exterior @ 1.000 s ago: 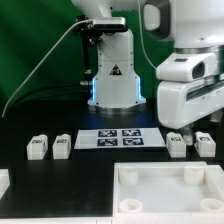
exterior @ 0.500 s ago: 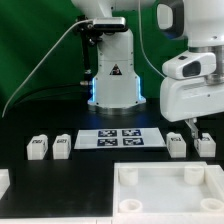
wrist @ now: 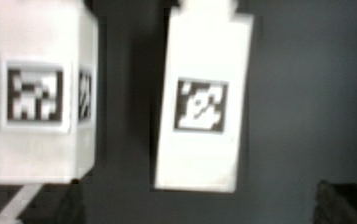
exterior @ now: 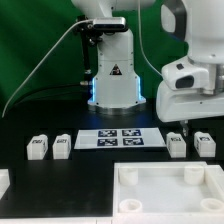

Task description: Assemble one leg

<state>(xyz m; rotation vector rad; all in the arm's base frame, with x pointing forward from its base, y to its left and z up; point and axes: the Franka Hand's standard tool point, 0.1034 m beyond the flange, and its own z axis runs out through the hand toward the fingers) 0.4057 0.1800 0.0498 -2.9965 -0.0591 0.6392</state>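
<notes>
Your end effector (exterior: 190,131) hovers spread above the leg (wrist: 207,100) on the worktop (exterior: 80,172), exterior view's right. The leg lies tag-up, long axis parallel to the neighbouring leg (wrist: 42,100) just beside it.

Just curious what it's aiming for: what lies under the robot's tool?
Two small white plastic block legs with black-and-white tags lie side by side, not touching, on the black table below the tool. Their undersides and the table beneath them are covered.

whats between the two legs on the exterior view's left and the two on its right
Only the marker board lies there, as the exterior view shows.
</notes>
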